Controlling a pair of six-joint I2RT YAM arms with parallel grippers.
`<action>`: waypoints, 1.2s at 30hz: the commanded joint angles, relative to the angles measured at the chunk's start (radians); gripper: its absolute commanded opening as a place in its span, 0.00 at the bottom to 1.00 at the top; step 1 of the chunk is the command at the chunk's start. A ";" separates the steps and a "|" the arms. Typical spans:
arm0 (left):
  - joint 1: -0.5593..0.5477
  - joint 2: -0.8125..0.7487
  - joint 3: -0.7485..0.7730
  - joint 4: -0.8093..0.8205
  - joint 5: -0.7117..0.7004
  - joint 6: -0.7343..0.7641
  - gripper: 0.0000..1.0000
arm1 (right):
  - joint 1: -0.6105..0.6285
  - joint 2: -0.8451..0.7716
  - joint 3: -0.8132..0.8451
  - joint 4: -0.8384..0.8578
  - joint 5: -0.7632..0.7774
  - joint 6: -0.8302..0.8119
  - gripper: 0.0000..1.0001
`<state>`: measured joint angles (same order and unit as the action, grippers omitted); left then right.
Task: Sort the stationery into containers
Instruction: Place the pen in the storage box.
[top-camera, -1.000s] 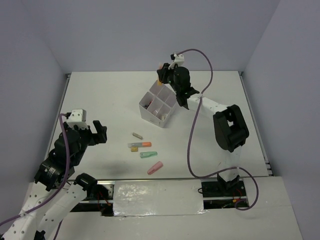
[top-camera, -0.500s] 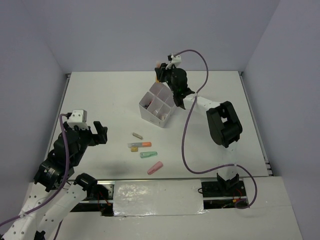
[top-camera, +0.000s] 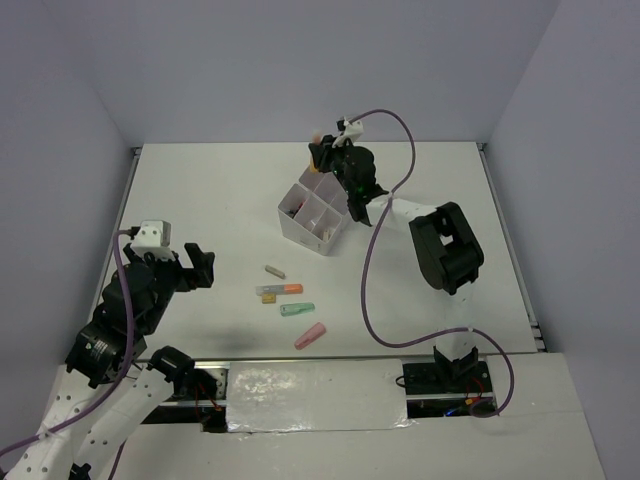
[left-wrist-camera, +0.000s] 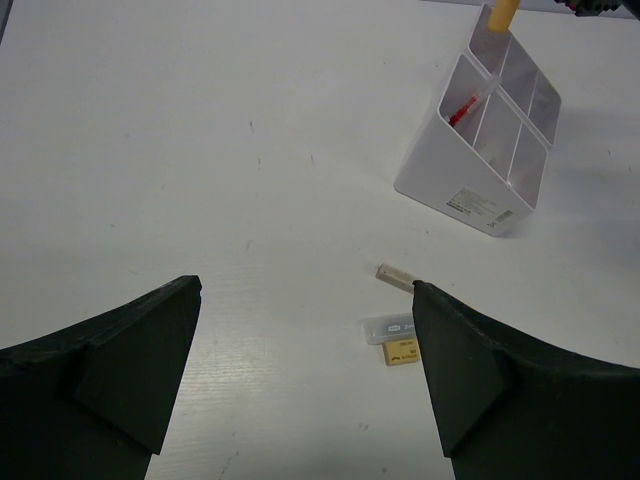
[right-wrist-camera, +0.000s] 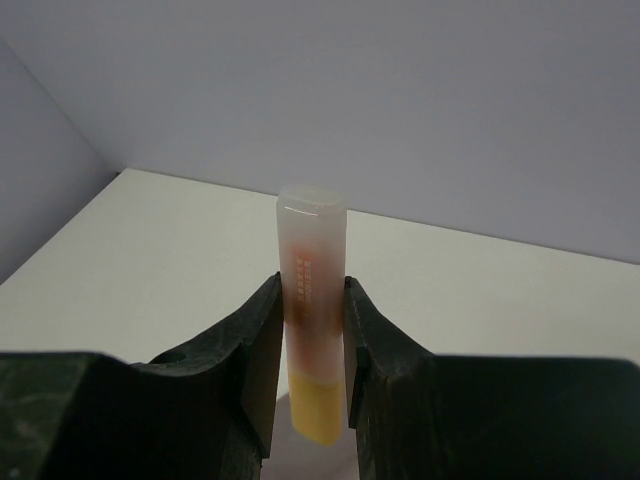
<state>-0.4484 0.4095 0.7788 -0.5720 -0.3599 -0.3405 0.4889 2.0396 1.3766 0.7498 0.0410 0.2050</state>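
My right gripper (top-camera: 320, 150) (right-wrist-camera: 311, 290) is shut on an orange-yellow marker with a clear cap (right-wrist-camera: 312, 300). It holds the marker upright over the far corner of the white six-compartment box (top-camera: 317, 215) (left-wrist-camera: 480, 190). The marker's tip shows in the left wrist view (left-wrist-camera: 503, 12). A red pen (left-wrist-camera: 465, 107) lies in a box compartment. On the table lie a beige eraser (top-camera: 275, 271) (left-wrist-camera: 394, 275), a clear case and a yellow eraser (left-wrist-camera: 398, 352), an orange marker (top-camera: 288, 289), a green marker (top-camera: 297, 309) and a pink marker (top-camera: 311, 336). My left gripper (top-camera: 185, 265) (left-wrist-camera: 305, 330) is open and empty, left of them.
The table's raised edges run at the left (top-camera: 128, 200) and right (top-camera: 500, 220). A purple cable (top-camera: 375, 290) loops from the right arm over the table right of the markers.
The right gripper has moved a little lower over the box's far corner with the marker. The left arm has barely moved.
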 joint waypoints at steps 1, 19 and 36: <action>0.005 -0.009 -0.001 0.043 0.016 0.018 0.99 | 0.010 0.022 -0.017 0.092 -0.004 0.010 0.26; 0.005 -0.015 -0.001 0.046 0.025 0.023 0.99 | 0.013 -0.024 -0.113 0.160 -0.016 0.007 0.70; 0.049 0.092 0.051 -0.081 -0.293 -0.106 0.99 | 0.344 -0.465 -0.123 -0.909 -0.123 -0.307 0.96</action>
<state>-0.4309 0.4828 0.7818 -0.6128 -0.5091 -0.3855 0.8307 1.6451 1.2945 0.1528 0.0891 0.0227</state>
